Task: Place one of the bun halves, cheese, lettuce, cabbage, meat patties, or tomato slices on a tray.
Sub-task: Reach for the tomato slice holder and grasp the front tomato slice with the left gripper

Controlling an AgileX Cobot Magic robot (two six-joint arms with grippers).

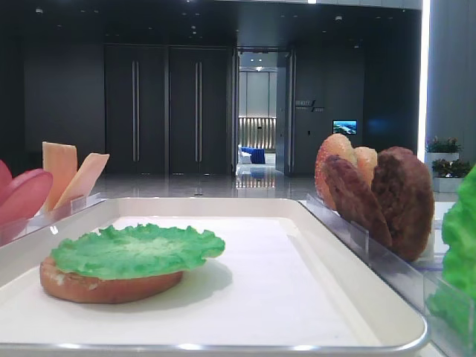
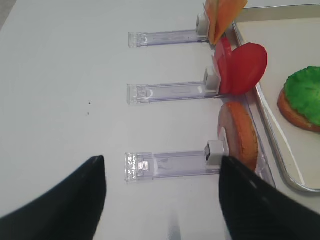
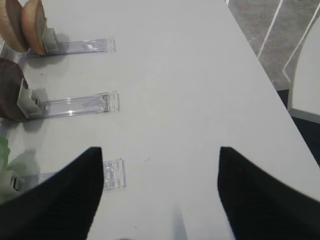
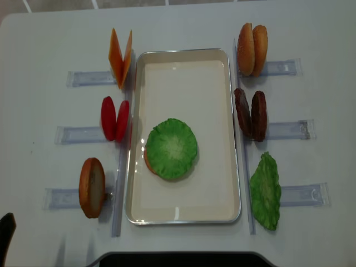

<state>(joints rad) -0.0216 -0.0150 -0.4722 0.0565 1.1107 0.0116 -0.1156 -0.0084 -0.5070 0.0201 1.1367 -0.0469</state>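
Observation:
The cream tray (image 4: 183,54) holds a bun half (image 4: 148,164) with a green lettuce leaf (image 4: 171,148) lying on it. Left of the tray stand cheese (image 4: 119,55), tomato slices (image 4: 115,118) and a bun half (image 4: 92,187). On the right are two bun halves (image 4: 252,49), meat patties (image 4: 250,114) and another lettuce leaf (image 4: 266,191). I cannot single out a cabbage. My left gripper (image 2: 160,167) hangs open over the table, left of the lone bun half (image 2: 240,137). My right gripper (image 3: 160,155) is open above bare table, holding nothing.
Narrow clear plastic holders (image 4: 83,134) lie on both sides of the tray, each propping its food upright. The white table's right edge (image 3: 270,75) runs close to the right gripper, with floor beyond it.

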